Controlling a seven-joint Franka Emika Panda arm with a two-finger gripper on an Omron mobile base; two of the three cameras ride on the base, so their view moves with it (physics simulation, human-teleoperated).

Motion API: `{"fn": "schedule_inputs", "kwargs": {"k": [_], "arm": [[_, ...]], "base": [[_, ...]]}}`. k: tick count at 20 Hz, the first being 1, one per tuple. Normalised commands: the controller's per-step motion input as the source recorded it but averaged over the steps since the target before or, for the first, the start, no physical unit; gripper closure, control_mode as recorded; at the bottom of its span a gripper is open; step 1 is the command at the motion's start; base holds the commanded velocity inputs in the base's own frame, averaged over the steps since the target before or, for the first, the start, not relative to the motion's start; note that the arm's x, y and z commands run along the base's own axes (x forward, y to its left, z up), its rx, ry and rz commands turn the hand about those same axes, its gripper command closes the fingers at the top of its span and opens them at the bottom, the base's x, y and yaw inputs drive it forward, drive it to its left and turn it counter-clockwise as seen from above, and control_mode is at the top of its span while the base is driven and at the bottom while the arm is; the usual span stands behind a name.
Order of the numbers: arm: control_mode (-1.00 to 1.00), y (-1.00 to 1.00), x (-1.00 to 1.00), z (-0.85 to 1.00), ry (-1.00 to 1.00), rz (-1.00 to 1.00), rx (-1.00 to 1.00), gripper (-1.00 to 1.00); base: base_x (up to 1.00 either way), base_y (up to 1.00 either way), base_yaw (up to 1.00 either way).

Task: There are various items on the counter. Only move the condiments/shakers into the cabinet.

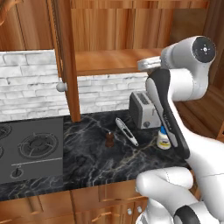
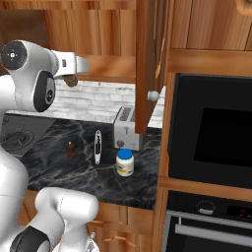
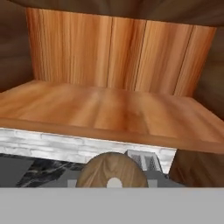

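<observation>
The lighter brown wooden shaker [image 2: 71,80] hangs in my gripper [image 2: 73,75], which is shut on it in front of the open cabinet, at about the level of its plank shelf [image 2: 110,69]. In the hand view the shaker's round top [image 3: 113,173] sits low in the middle, with the shelf [image 3: 109,113] ahead. The darker shaker [image 1: 109,139] stands on the black counter [image 1: 87,162]. The white jar with the blue lid [image 2: 125,162] stands near the counter's front, partly behind my arm in the left base view [image 1: 163,140].
The cabinet door [image 2: 147,64] with its pale knob [image 2: 153,95] stands open, edge-on. A silver toaster [image 1: 142,109] is at the back wall, and a thin silver-black utensil [image 1: 127,131] lies before it. A grey stovetop [image 1: 30,148] lies left, a black oven [image 2: 211,133] right.
</observation>
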Motion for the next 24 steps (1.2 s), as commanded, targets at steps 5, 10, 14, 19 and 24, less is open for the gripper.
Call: {"fn": "schedule_inputs", "kwargs": {"k": [5, 10, 14, 19, 24], "arm": [[-1.0, 0.02, 0.05, 0.06, -0.03, -0.01, -0.01, 1.0], [-1.0, 0.01, 0.55, 0.42, -0.02, -0.09, 0.0, 1.0], [-1.0, 0.0, 0.83, 0.07, 0.06, -0.04, 0.0, 1.0], [-1.0, -0.03, 0.67, -0.05, 0.14, 0.0, 0.0, 1.0], [-1.0, -0.18, 0.36, -0.19, 0.04, 0.0, 0.0, 1.0]], "base": [[0.0, 0.0, 0.0], [0.0, 0.0, 0.0], [0.0, 0.0, 0.0], [0.0, 0.0, 0.0], [0.0, 0.0, 0.0]]}}
